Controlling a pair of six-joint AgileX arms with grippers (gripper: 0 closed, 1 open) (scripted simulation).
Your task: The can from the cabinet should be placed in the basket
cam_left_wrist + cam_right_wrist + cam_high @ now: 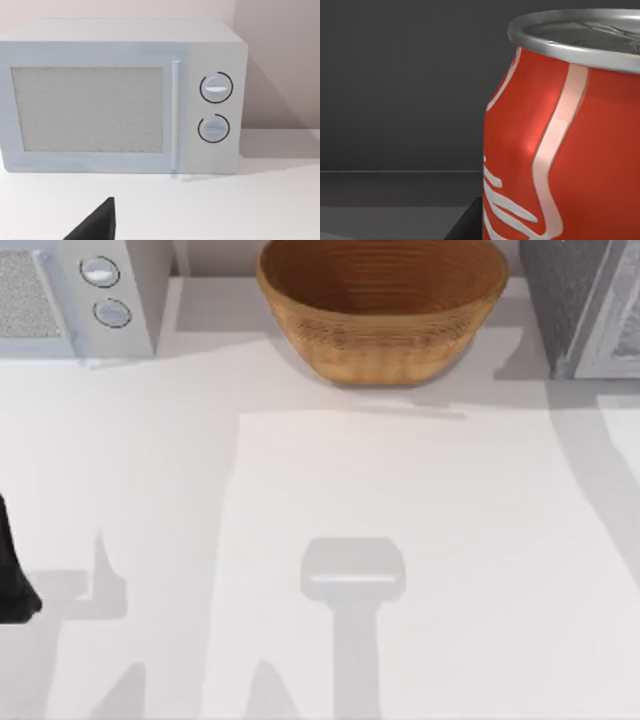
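The red can, with white script and a silver lid, stands upright very close to my right wrist camera, against dark grey inner walls. A dark part of my right gripper shows just beside the can's lower edge; whether it touches the can is unclear. The dark grey speckled cabinet with its light framed panel sits at the table's back right corner. The tan wicker basket stands at the back centre and shows nothing inside. My left arm is parked at the left edge, and its gripper faces the microwave.
A white microwave with two round knobs stands at the back left. The white table stretches wide in front of the basket, crossed by grey shadows.
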